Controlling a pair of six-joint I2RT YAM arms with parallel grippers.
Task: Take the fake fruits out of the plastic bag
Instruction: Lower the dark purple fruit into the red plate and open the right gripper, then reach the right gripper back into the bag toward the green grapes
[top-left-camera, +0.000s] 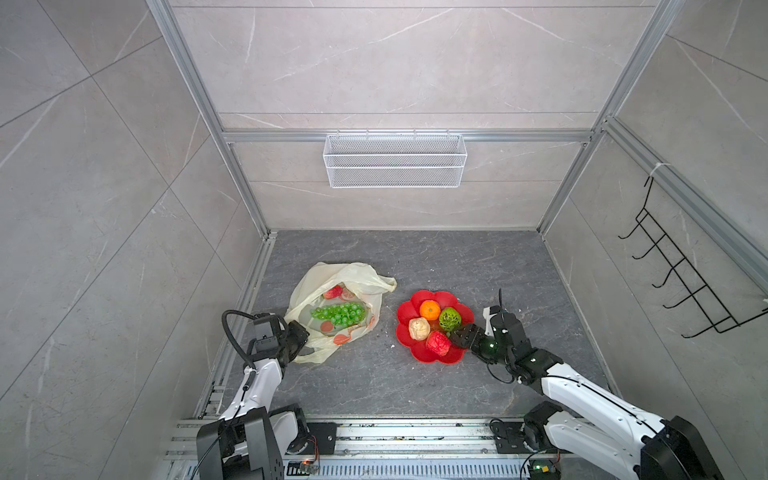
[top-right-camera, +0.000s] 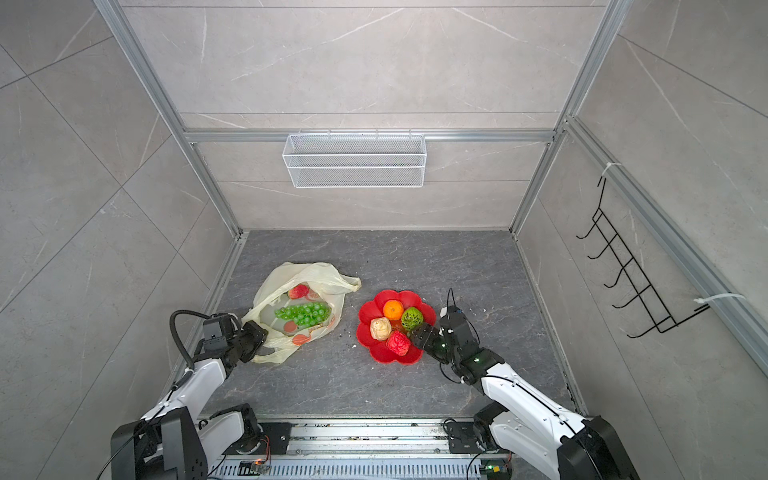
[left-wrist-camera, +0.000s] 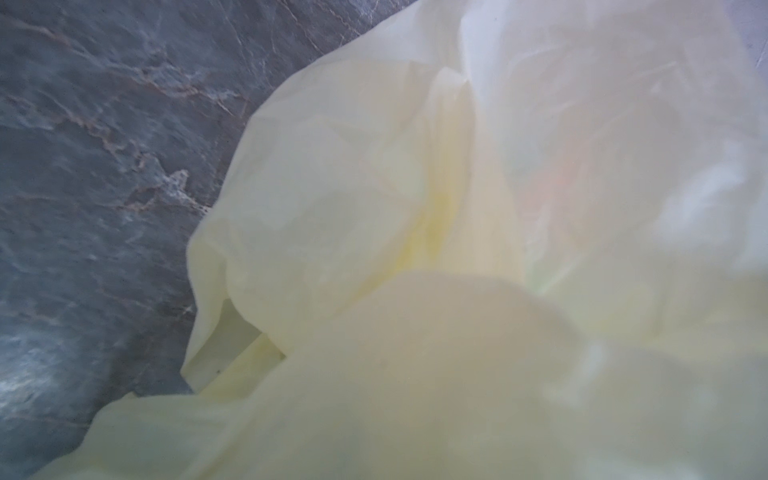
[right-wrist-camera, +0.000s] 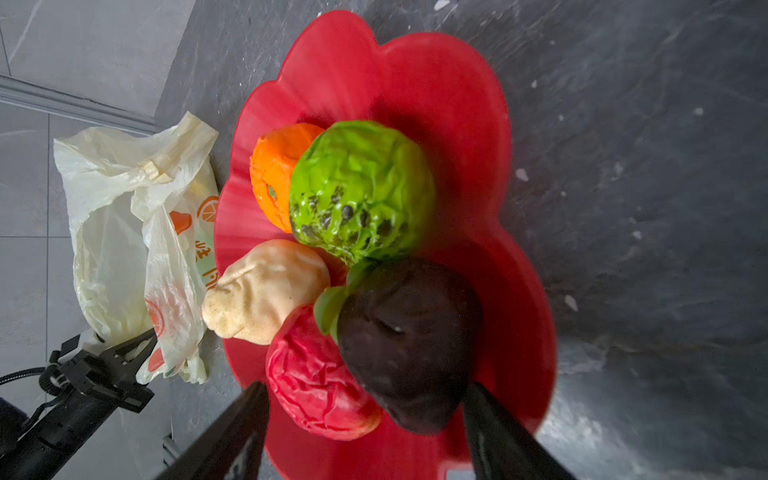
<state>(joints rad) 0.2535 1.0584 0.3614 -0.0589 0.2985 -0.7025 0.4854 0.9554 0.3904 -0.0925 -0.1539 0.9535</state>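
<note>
Top views: set high over the robot's side, angled down and forward across the whole worktop (top-left-camera: 415, 257); the two pictures are nearly equal, shifted slightly sideways.
Left wrist: pressed close to the plastic bag (left-wrist-camera: 415, 208), blurred, with worktop at one edge.
Right wrist: close above the red plate (right-wrist-camera: 457, 83), looking past its own fingers (right-wrist-camera: 232, 432); it shares the bag and plate with the top views.

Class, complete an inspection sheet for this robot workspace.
Surface: dark grey marbled tabletop.
Job's things: pale-yellow plastic bag holds green grape bunch and red strawberry; red flower-shaped plate holds orange, green knobbly fruit, beige walnut-like ball, red crinkled fruit, dark leafy fruit.
Clutter: white crumbs.
Pincers: left pincer shut on bag; right pincer open around dark fruit.
Cables: black looped cable by left arm.
Surroundings: white mesh basket, black hook rack on walls.
</note>
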